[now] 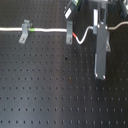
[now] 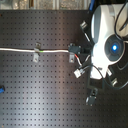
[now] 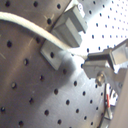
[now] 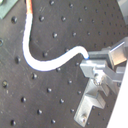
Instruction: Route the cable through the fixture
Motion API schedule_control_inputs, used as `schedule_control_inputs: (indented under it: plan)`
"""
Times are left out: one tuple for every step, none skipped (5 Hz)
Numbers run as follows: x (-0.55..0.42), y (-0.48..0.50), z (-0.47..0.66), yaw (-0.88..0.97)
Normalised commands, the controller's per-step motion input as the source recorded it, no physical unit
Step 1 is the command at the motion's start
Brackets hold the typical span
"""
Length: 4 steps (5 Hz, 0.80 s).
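thin white cable (image 1: 50,30) already sits in both grey metal clips (image 1: 69,31); gripper (image 4: 92,64) pinching cable, could yank it out.

My own body (image 2: 107,42) blocks much of the second exterior view, covering the board (image 2: 45,95) beneath it and where the cable (image 2: 20,49) goes past the second clip (image 2: 75,50). The cable runs off the first exterior view's left edge. In the first exterior view my upper arm (image 1: 100,7) is cut off at the top. My gripper (image 4: 92,67) is visible in both wrist views; the fingers pinch the cable. A small blue thing (image 2: 2,90) is half cropped and too small to identify.
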Motion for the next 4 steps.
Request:
schedule_control_inputs:
  plan:
    - [0.037,-0.053,-0.18,0.73]
    - [0.0,-0.091,-0.23,0.72]
    - [-0.036,-0.126,-0.25,0.63]
    - [-0.064,-0.161,-0.29,0.4]
